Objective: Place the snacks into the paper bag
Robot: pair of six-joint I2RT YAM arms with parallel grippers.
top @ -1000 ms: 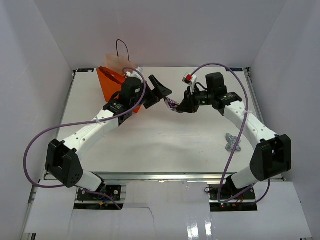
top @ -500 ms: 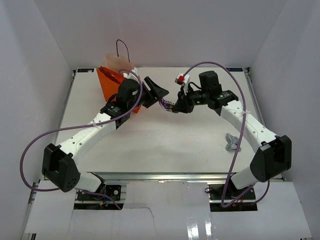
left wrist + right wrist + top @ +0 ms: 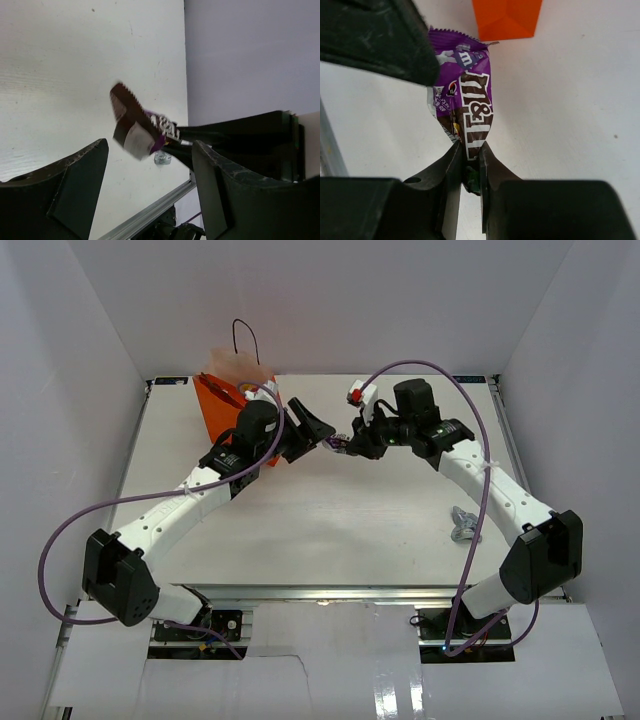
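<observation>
Left end effector [image 3: 315, 432] was spread wide open, nothing in it, hanging over the back-middle of the bench [image 3: 330, 530]. In the left wrist view its two dark fingers sat either side of the snack with daylight showing between them and the wrapper, so no grip from that side as far as I could see.

Behind that arm, at the rear left corner, the orange paper bag [image 3: 215, 400] stood upright with a black cord handle [image 3: 245, 340] poking up above it.

Just right of the open fingers was the purple M&M's packet [image 3: 470, 110], up off the bench and outside the bag. It was pinched by its lower edge in the right end effector [image 3: 468, 150], whose fingers were squeezed together on the wrapper with the rest of the packet sticking out toward the left arm. In the right wrist view one of the left arm's fingers overlapped the packet's top corner, but I couldn't tell if it was actually touching.

Further right, a silver-grey sweet [image 3: 463, 523] lay on the bench near the right arm, well apart from everything else.
</observation>
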